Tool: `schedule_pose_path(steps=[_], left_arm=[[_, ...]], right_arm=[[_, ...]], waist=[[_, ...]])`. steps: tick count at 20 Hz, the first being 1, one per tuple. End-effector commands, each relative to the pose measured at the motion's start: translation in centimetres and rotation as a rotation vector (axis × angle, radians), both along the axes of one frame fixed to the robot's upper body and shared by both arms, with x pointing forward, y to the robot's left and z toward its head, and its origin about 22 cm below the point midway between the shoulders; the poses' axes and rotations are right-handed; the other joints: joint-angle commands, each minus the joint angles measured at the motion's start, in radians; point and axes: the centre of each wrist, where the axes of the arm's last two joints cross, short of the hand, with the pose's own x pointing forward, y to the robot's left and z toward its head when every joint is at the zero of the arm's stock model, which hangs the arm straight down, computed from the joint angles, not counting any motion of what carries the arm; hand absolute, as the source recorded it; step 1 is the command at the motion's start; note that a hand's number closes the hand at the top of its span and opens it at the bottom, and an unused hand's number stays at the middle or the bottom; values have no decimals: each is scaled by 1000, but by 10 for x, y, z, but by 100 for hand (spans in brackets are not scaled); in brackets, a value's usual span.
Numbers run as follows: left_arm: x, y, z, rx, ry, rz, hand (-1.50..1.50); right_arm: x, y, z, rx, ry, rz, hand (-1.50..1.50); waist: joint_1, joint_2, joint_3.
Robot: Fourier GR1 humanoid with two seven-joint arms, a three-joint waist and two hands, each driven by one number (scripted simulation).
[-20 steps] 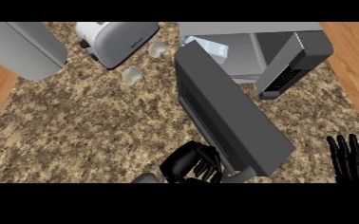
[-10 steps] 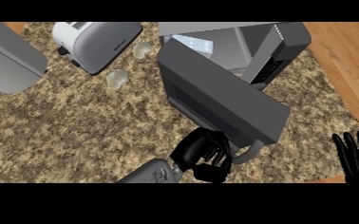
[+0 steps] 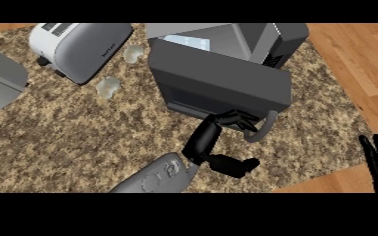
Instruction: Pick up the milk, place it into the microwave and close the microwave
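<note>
At the microwave door's [image 3: 221, 82] lower edge, the left hand's [image 3: 214, 140] straight fingers press near its handle [image 3: 264, 125].

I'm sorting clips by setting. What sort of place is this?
Most likely a kitchen: a speckled stone counter holds a toaster and a microwave, with wood floor beyond.

Milk [image 3: 189, 43] mostly behind microwave door [image 3: 218, 82] — right hand [image 3: 368, 152] edge-cropped

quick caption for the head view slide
Left hand pushes the microwave door toward closed, milk inside.
</note>
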Motion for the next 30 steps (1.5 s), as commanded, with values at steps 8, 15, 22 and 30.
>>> schedule_pose_path(steps=[8, 15, 22, 30], left_arm=[[30, -8, 24, -86, -65, 103, -150], [46, -13, 38, -101, -82, 131, -150], [60, -15, 48, -106, -99, 166, -150], [71, -15, 53, -106, -112, 210, -150]], right_arm=[[13, -5, 22, 22, -46, 74, -150], [25, -4, 37, 22, -73, 152, -150], [31, -8, 44, 24, -83, 196, -150], [38, -9, 57, 12, -93, 221, -150]], waist=[[-71, 21, 2], [-98, 32, 3], [-136, 43, 7], [-166, 50, 6]])
